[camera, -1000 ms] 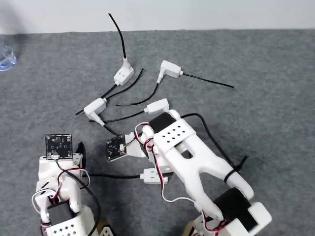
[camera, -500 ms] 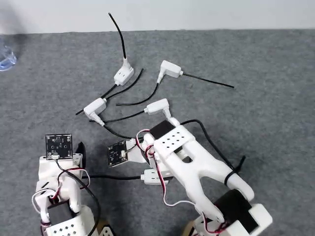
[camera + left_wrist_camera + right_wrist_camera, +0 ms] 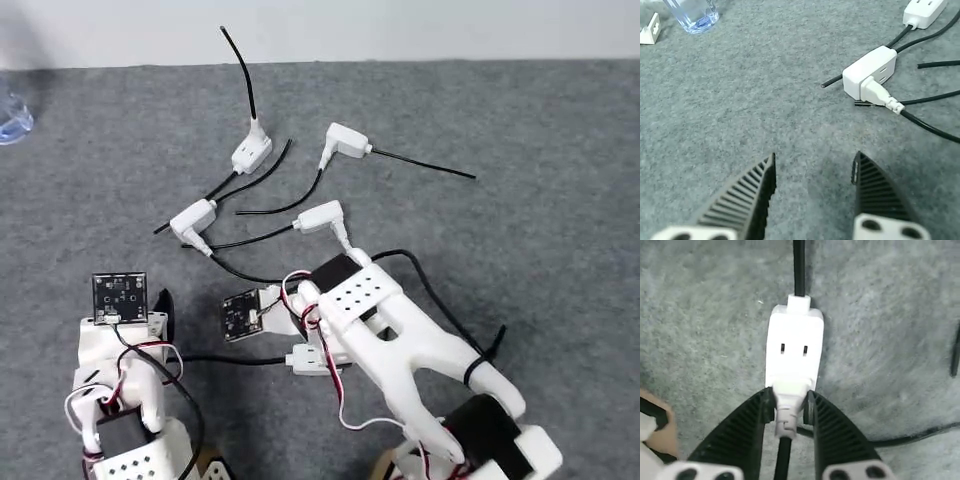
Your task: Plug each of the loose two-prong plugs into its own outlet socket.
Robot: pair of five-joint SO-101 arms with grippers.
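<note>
High view: R arm (image 3: 385, 325) lies over grey tabletop (image 3: 560, 200), wrist above near socket block (image 3: 303, 358).

L wrist view: left gripper (image 3: 812, 170) fingers wide apart, holding nothing, over bare tabletop. Beyond it, another socket block (image 3: 867, 70) w/ seated plug (image 3: 879, 94) in its end.

R wrist view: right gripper (image 3: 788, 396) fingers narrow, pinching plug (image 3: 784, 417), which butts against end of near socket block (image 3: 794, 352).

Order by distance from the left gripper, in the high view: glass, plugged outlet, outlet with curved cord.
1. Plugged outlet, just ahead of the left gripper.
2. Outlet with curved cord, farther back.
3. Glass, at the far left edge.
</note>
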